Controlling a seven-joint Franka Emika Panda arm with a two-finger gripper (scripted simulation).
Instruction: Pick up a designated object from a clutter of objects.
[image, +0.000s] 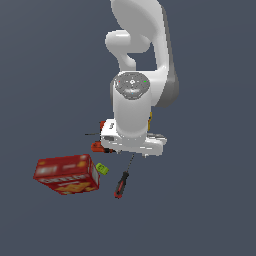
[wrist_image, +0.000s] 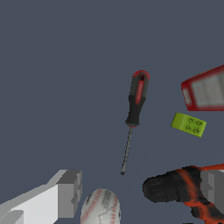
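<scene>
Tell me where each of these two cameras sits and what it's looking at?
Exterior view: off the arm, looking down on the floor; the white arm hides part of the clutter beside the cracker box.
Wrist view: on the wrist, facing down; the claw frames the baseball and drill.
Both show the screwdriver and the green block.

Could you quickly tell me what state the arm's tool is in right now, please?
Tool: open and holding nothing; the screwdriver lies apart from its fingers.
</scene>
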